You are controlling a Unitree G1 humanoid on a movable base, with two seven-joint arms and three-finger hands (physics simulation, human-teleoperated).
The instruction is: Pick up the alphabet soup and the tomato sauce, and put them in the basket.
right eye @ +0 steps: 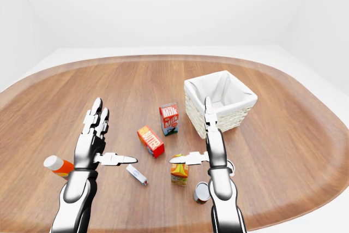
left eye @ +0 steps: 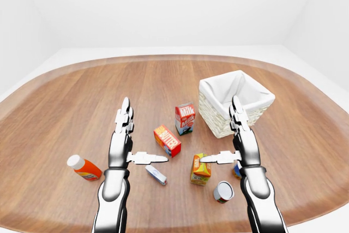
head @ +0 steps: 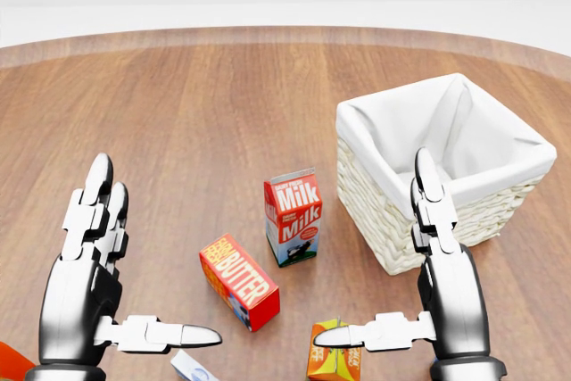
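Fingers spread wide on both empty hands, so lower the right hand (left eye: 240, 145) squarely over the can (left eye: 223, 191) near the basket (left eye: 235, 102).

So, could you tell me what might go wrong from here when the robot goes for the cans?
1. The standing can sits close beside the juice carton; the open right hand reaching down could topple the carton.
2. The other can rests on its side, so a nudge might roll it away.
3. The second can is largely hidden behind the right arm and out of the head view, making a grasp harder to judge.
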